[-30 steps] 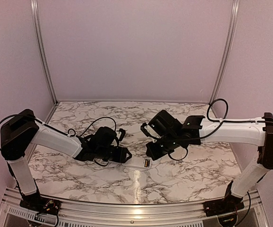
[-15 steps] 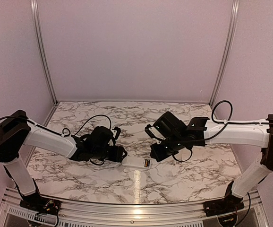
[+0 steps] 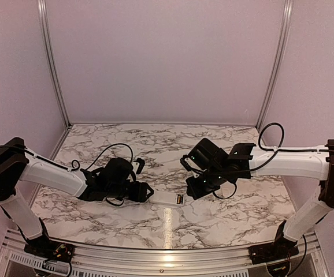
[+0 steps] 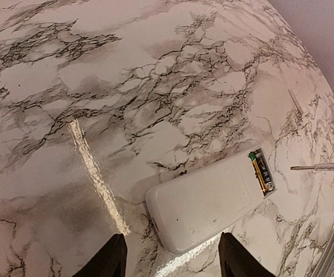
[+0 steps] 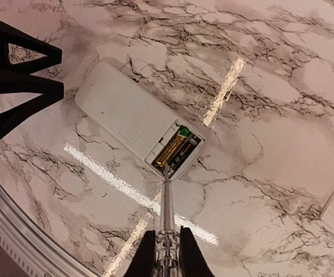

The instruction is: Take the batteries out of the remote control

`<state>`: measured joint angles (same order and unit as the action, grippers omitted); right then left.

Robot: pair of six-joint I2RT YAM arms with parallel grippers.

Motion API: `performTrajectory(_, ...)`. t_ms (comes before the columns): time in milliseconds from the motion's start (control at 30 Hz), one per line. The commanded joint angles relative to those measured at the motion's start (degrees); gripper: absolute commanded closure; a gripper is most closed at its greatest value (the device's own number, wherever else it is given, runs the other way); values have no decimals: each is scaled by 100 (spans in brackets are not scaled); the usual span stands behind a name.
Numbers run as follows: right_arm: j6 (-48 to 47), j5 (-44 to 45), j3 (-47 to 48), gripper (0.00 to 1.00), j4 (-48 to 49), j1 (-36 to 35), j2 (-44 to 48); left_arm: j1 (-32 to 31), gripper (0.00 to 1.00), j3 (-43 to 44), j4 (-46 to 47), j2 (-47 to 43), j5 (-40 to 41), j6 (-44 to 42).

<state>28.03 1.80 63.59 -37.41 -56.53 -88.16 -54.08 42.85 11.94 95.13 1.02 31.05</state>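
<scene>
The white remote control (image 4: 207,202) lies flat on the marble table with its back up and its battery bay uncovered. Two batteries (image 5: 175,149) sit side by side in the bay, one orange-gold (image 5: 168,151) and one dark (image 5: 185,151). My right gripper (image 5: 166,254) is shut on a thin grey rod (image 5: 166,196), whose tip hovers in the air short of the bay. My left gripper (image 4: 173,259) is open, and the remote's closed end lies just ahead of the gap between its fingers. From above, the remote (image 3: 166,199) lies between the left gripper (image 3: 149,193) and the right gripper (image 3: 191,190).
A small flat white piece (image 5: 331,202) lies on the marble beyond the remote's bay end. The table's metal front rail (image 5: 17,231) runs in front of the remote. Pale walls enclose the back and sides.
The left arm has drawn back to the left, and its jaws have widened a little. The right gripper with the rod has edged right. The remote has barely shifted.
</scene>
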Motion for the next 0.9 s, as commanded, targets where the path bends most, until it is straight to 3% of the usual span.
performTrajectory(0,216,29,193,100,-92,28,-176,-24,43,-47,203,-17,-309,-66)
performTrajectory(867,186,42,523,100,-182,107,-891,-100,45,205,352,542,-758,-117)
